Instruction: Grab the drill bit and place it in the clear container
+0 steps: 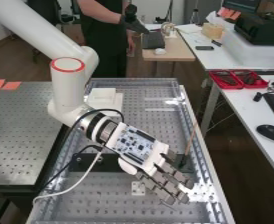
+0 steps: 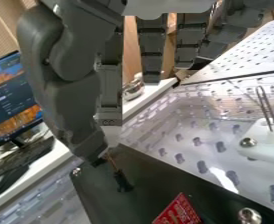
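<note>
Bench (image 1: 114,202): hand (image 1: 153,161) nr rod (image 1: 189,140), high view; wrist view — label (image 2: 177,212).

Plate (image 1: 111,166) on middle table (image 1: 108,200), block (image 1: 102,95) behind it, side table (image 1: 18,135) left, another table (image 1: 254,115) right with mouse (image 1: 272,133) before bins (image 1: 239,73).

1. Thin brown rod (image 2: 112,163): wrist view, partly hidden behind hand (image 1: 142,146).
2. Red label (image 2: 178,212): wrist view, cut off by edge.
3. Red trays (image 1: 231,87): high view, contents too small to identify.
</note>
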Robot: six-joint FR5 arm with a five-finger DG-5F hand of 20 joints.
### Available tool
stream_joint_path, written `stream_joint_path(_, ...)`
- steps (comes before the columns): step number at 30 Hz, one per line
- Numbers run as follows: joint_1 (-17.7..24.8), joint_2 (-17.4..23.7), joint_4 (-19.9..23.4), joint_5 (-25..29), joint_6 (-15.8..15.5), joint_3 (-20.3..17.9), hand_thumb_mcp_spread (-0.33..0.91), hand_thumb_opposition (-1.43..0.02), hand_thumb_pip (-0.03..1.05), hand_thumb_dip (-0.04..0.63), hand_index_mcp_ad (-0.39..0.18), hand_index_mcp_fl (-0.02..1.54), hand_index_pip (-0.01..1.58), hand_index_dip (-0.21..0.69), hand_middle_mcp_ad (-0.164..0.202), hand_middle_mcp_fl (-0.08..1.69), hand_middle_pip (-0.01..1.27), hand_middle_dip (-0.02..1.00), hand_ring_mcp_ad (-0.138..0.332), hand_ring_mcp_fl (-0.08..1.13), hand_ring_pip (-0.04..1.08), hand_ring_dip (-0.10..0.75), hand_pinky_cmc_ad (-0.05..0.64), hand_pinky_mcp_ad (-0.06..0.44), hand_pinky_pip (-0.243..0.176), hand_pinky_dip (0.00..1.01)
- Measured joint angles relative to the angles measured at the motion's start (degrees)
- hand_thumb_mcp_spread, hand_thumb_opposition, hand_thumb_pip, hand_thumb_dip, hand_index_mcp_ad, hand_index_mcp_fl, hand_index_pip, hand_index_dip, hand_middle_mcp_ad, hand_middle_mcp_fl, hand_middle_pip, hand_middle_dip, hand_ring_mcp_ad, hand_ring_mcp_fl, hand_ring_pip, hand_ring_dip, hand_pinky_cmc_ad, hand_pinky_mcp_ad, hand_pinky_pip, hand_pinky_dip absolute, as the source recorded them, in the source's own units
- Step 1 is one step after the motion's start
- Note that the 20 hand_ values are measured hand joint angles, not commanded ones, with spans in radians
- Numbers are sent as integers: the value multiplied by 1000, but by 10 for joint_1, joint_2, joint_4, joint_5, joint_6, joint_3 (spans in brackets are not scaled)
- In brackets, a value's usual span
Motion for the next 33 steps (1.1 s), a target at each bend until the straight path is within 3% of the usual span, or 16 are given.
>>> stream_joint_path(5,1,2,7,3,-2,-2,524,-929,497,333,-138,777,1007,391,98,213,143,204,175,91,110,-14,215,105,-87,126)
stream_joint_path(23,4,13,11,3,-23,1,536,-960,494,333,-138,831,984,393,101,246,143,204,176,110,112,-14,239,101,-89,127)
stream_joint_path(26,4,21,11,1,-34,2,536,-969,398,328,-138,934,983,394,98,258,143,204,178,113,112,-14,234,101,-87,127)
stream_joint_path(33,4,47,4,-4,-54,3,536,-969,398,328,-140,934,969,394,98,284,143,206,175,115,110,-7,253,101,-91,129)
